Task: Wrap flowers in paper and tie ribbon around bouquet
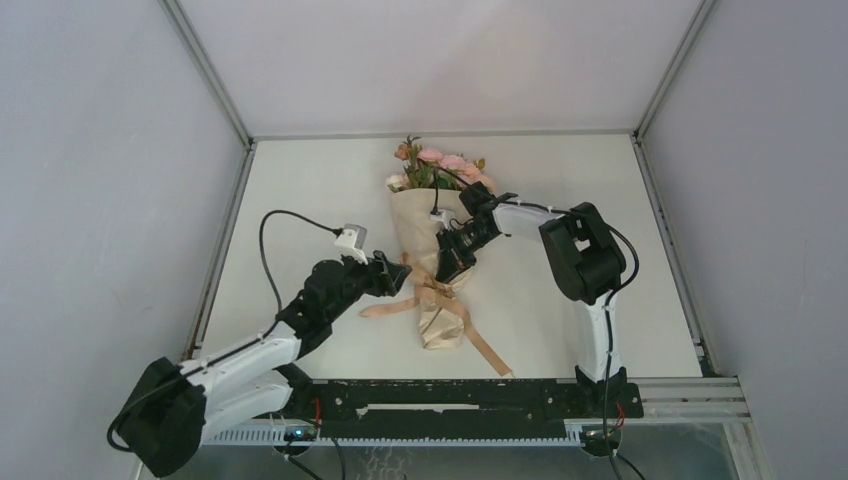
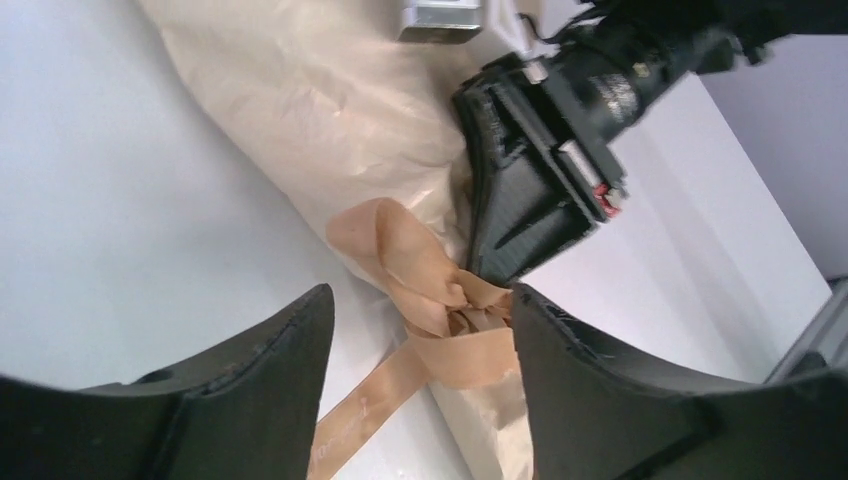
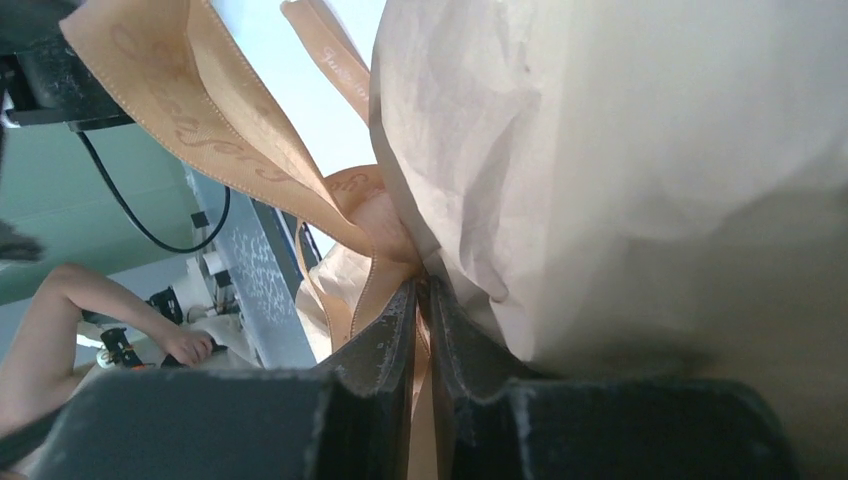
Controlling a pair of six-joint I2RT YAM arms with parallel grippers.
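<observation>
In the middle of the white table (image 1: 300, 200): bouquet wrapped, bow half sorted

Top view: the pink rose-like flowers (image 1: 440, 165) poke out the far end of the crinkled tan kraft paper (image 1: 425, 225) cone, with the limp peach fabric ribbon (image 1: 437, 297) knotted round its narrow waist. The left gripper (image 1: 397, 275) sits just beside the knot and the right gripper (image 1: 448, 268) is right on it. Left wrist view: left jaws spread wide, nothing in them, knot dead ahead. Right wrist view: right fingers pinched nearly closed on one ribbon strand, tight against the paper. My guess is the whole thing is light and soft. The paper would crush or tear easily and the ribbon slides, so I'd grab a loose tail, not the cone or blooms.
</observation>
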